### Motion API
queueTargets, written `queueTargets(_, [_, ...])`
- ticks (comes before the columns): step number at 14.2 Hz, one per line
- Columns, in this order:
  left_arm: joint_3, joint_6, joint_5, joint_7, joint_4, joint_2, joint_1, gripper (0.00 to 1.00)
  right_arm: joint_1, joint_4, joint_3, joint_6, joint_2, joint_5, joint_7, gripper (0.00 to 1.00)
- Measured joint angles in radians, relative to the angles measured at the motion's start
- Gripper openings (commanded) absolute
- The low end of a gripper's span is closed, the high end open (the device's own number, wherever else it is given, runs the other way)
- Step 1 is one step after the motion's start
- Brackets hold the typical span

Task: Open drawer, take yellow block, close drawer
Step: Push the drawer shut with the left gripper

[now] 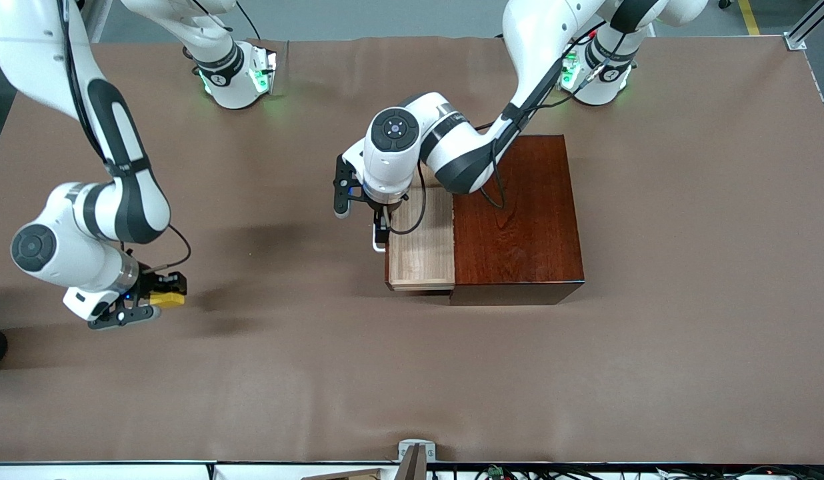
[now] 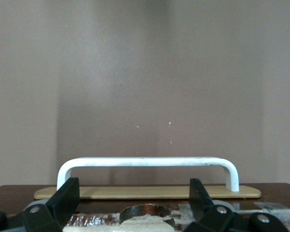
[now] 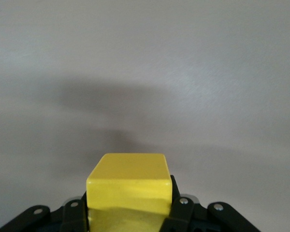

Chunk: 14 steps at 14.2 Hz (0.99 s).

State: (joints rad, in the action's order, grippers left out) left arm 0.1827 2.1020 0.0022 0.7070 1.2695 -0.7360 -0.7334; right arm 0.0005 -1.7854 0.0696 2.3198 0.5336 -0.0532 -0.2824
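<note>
Though the brown table spreads bare over most of its width, the mahogany box sits toward the left arm's end, its drawer pulled out toward the right arm's end, pale tray showing. The left gripper hangs at the drawer's front, fingers spread wide, apart from the white handle and gripping nothing. The right gripper hovers over bare tabletop well apart from the box, pinched tight on the yellow block, with open cloth all around it.
</note>
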Motion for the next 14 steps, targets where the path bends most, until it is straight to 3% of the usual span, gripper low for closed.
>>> queueTargets(5, [-0.003, -0.11, 0.087, -0.03, -0.025, 0.001, -0.007, 1.0, -0.013, 0.024, 0.035, 0.169, 0.122, 0.0, 0.003, 0.0])
queueTargets(9, [-0.01, -0.259, 0.174, -0.041, -0.032, 0.001, -0.007, 1.0, -0.013, 0.029, 0.034, 0.189, 0.14, 0.0, 0.039, 0.0])
queueTargets(12, [-0.015, -0.359, 0.241, -0.041, -0.032, 0.003, -0.005, 1.0, -0.009, 0.03, 0.032, 0.189, 0.149, -0.001, 0.064, 0.2])
queueTargets(14, [-0.024, -0.393, 0.259, -0.04, -0.032, 0.01, -0.004, 1.0, -0.009, 0.03, 0.031, 0.188, 0.156, -0.001, 0.077, 0.26])
